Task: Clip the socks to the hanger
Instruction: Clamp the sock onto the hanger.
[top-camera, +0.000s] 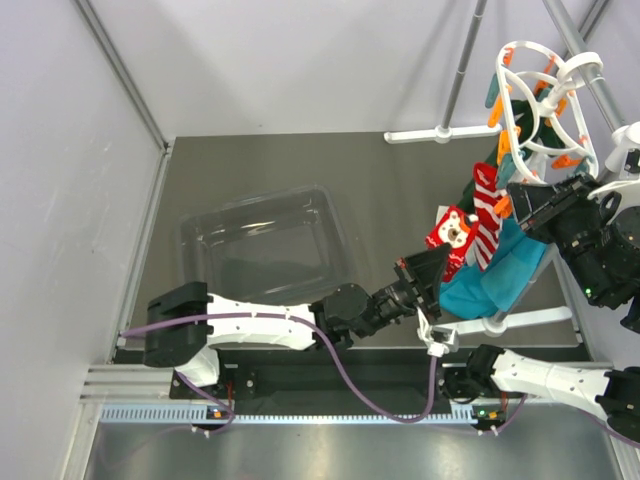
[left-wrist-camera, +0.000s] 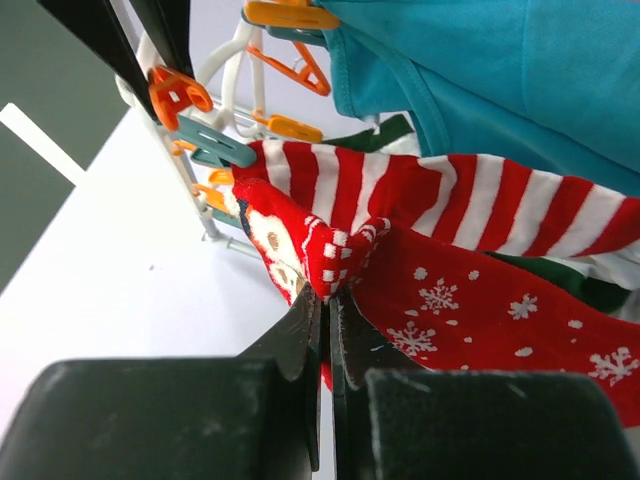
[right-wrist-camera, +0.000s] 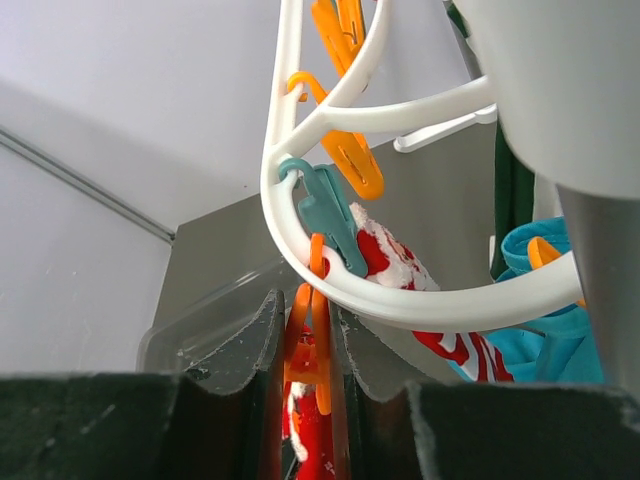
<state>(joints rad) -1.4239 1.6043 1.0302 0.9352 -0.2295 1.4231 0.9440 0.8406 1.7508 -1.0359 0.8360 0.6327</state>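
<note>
The white hanger (top-camera: 517, 125) hangs at the far right with orange and teal pegs. The striped sock (top-camera: 487, 215) hangs from it, held by a teal peg (right-wrist-camera: 325, 215); it also shows in the left wrist view (left-wrist-camera: 450, 190). My left gripper (top-camera: 432, 268) (left-wrist-camera: 330, 295) is shut on a red sock's edge beside the animal face (left-wrist-camera: 270, 240), and the snowflake sock (left-wrist-camera: 480, 310) stretches to the right from the jaws. My right gripper (top-camera: 515, 200) (right-wrist-camera: 305, 300) is shut on an orange peg (right-wrist-camera: 318, 350) under the hanger ring (right-wrist-camera: 400, 300), with red sock fabric just below it.
A teal garment (top-camera: 500, 280) hangs on the hanger beside the socks. A clear plastic tray (top-camera: 265, 245) lies on the table at the left. Grey rack poles (top-camera: 465, 60) and a white rack foot (top-camera: 440, 133) stand at the back right.
</note>
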